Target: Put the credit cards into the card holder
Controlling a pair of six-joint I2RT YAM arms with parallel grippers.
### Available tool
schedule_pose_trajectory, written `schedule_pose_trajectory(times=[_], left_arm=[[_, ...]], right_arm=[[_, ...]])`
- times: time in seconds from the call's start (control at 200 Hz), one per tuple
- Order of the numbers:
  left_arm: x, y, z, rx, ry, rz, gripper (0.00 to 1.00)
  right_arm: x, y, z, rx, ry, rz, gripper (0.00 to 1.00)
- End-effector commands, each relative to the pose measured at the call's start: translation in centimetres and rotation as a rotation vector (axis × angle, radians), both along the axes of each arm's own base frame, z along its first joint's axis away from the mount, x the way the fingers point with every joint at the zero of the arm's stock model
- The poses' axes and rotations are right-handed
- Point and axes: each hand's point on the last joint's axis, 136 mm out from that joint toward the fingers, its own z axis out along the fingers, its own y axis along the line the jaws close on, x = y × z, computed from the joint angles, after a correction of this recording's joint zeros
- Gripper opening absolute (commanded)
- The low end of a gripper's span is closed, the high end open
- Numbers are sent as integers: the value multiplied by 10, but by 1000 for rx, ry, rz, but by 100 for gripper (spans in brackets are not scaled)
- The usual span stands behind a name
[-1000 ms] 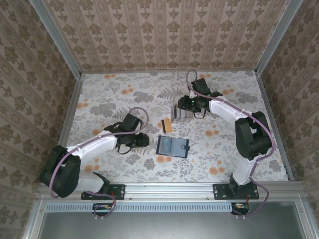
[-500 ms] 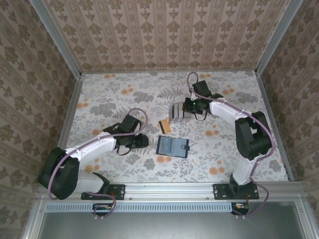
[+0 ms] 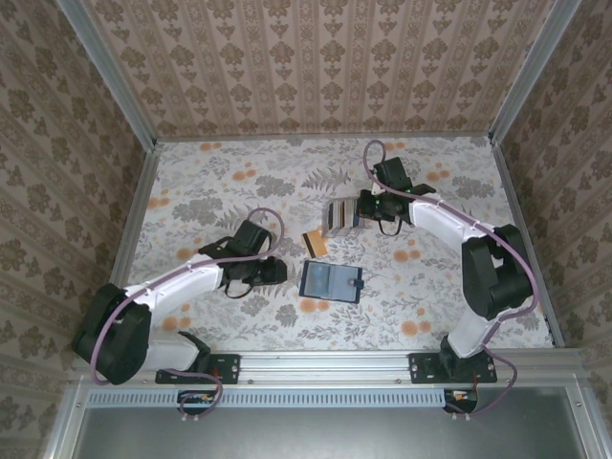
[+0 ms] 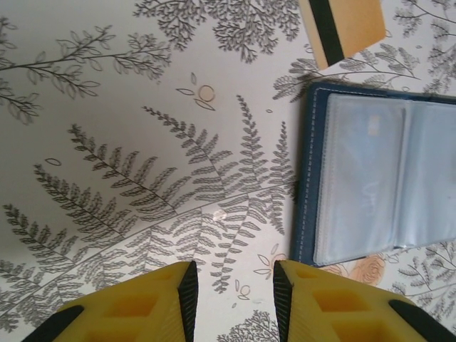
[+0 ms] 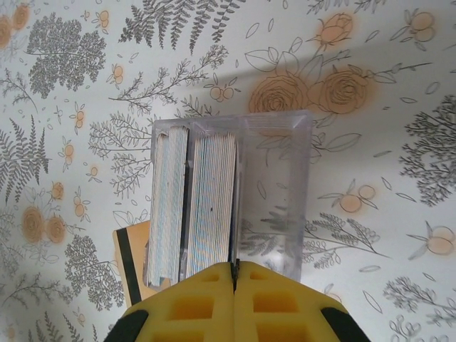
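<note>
Card holder (image 3: pixel 331 281) lies open on flowery counter (image 3: pixel 210 182), between arms. Gold credit card (image 3: pixel 317 242) lies flat just beyond it. Other credit cards (image 5: pixel 192 206) stand in clear box (image 5: pixel 274 178). Left hand (image 4: pixel 231 292) spread, near card holder, not touching. Right hand (image 5: pixel 234 274) pressed together at box edge.

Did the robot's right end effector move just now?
Yes. In the top view the right end effector slid a little to the right, away from the gold card, uncovering more of the card stack.
</note>
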Motion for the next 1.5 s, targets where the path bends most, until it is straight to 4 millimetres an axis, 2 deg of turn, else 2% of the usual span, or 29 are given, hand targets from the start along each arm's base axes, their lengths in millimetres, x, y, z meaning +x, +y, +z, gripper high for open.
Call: schedule_pose_trajectory(times=[0.0, 0.125, 0.155, 0.175, 0.25, 0.39, 0.45, 0.525, 0.805, 0.945, 0.985, 1.085, 1.495], left_arm=[[-2, -10, 13, -66, -26, -28, 37], [-8, -20, 15, -106, -21, -89, 39], [-10, -22, 15, -109, -19, -101, 39], [-10, -23, 14, -111, -17, -105, 39], [-12, -29, 11, -125, -8, -120, 39], [-15, -35, -1, -103, 28, -147, 39], [-16, -37, -5, -100, 40, -149, 39], [-17, -42, -11, -91, 50, -167, 39], [-13, -56, -21, -34, 79, -175, 39], [-14, -60, -27, -29, 98, -175, 39], [-14, -60, -27, -18, 100, -179, 39], [-14, -56, -28, 22, 103, -165, 38], [-14, -57, -34, 43, 127, -169, 34]], right_arm=[[-22, -14, 17, -28, -6, -23, 0], [-52, -24, 34, -10, -43, -21, 0], [-61, -25, 32, -5, -27, -16, 0], [-68, -24, 40, 16, -39, -9, 0], [-97, -11, 40, 120, -2, 55, 0], [-146, 21, 23, 336, 76, 146, 0], [-163, 38, 15, 390, 113, 196, 0], [-174, 52, 3, 406, 131, 250, 0], [-175, 54, -39, 433, 186, 208, 0], [-171, 66, -44, 481, 216, 242, 0], [-170, 66, -54, 471, 242, 233, 0], [-167, 68, -55, 467, 248, 234, 0], [-159, 60, -82, 414, 324, 160, 0]])
